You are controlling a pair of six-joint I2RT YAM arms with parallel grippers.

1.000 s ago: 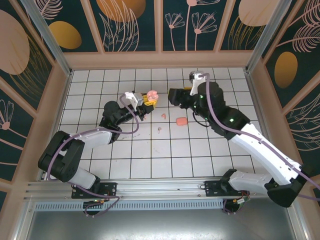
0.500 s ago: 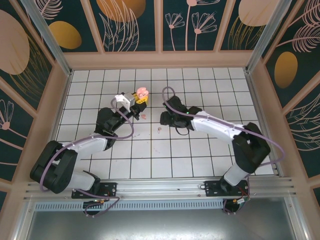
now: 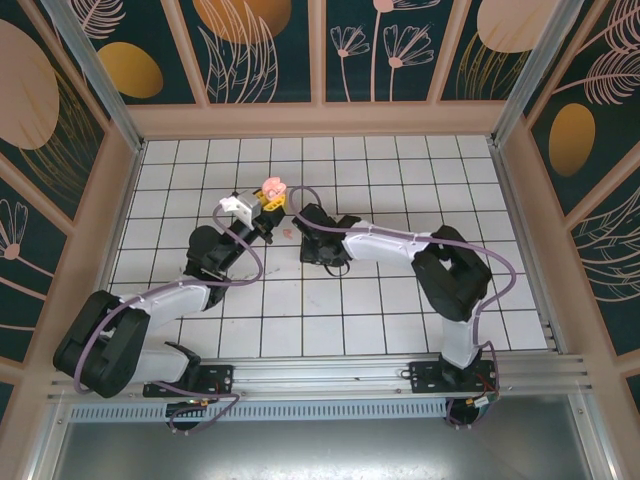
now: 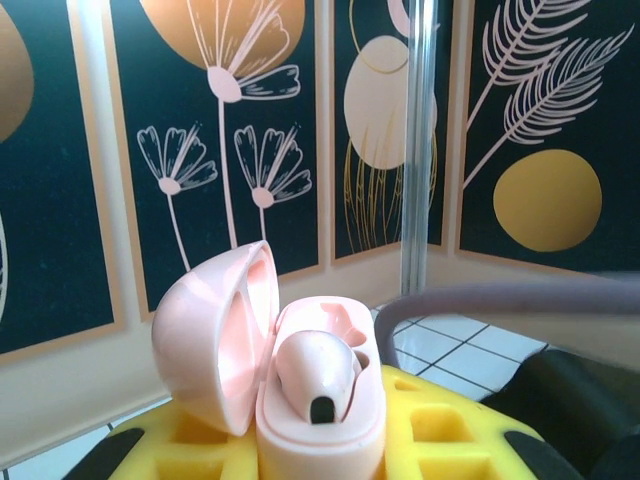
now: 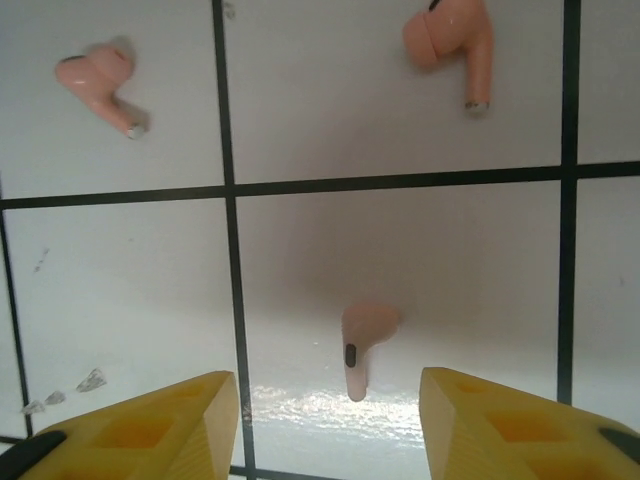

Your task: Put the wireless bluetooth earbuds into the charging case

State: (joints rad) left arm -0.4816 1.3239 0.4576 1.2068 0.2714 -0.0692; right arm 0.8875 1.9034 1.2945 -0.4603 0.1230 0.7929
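Step in hand: pick-up of the second bud for the open case. The left claw (image 3: 268, 198) is pressed together on the charging case (image 4: 320, 430) and holds it upright above the table, lid (image 4: 215, 340) swung back to the left. One pale earbud (image 4: 315, 375) sits in the near socket; the socket beside it looks vacant. The right claw (image 5: 328, 405) hangs low over the table (image 5: 330, 100), jaws spread, with the loose pale earbud (image 5: 362, 335) lying between and just ahead of the fingertips, touching neither. That bud is pinkish-white and glossy, lying on its side, stem towards the claw with a dark oval mark on it. A coral-pink earbud (image 5: 98, 78) and a second coral-pink earbud (image 5: 450, 38) lie further off, well apart from it. Judgement: the next move calls for a short advance and a gentle, centred pinch on the bulb, since so small and smooth a part could skid or flip on the slick tile.
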